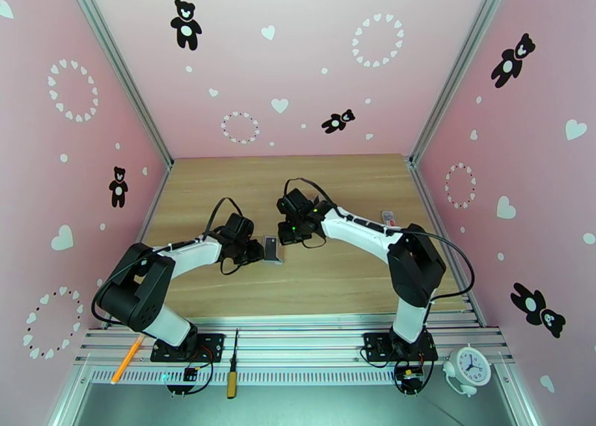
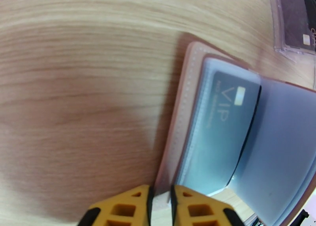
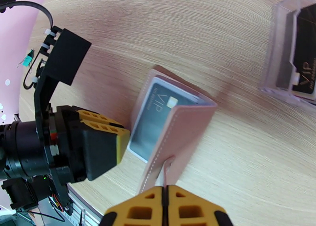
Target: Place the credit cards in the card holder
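1. Holder [image 3: 189, 124] – tan-pink stitched leather, frosted bluish sleeves [image 2: 284, 144] – held open mid-bench [image 2: 79, 64].
2. Dark flat VIP card [image 2: 227, 116] sits lengthwise in one.
3. Left hand [image 2: 160, 201] pinches one cover edge, right hand [image 3: 165, 193] the other.

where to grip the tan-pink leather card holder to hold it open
Grip the card holder by its thin cover edges, from opposite sides: the left gripper pinches one cover, the right gripper the other's tab, leaving the bluish-grey sleeves clear.
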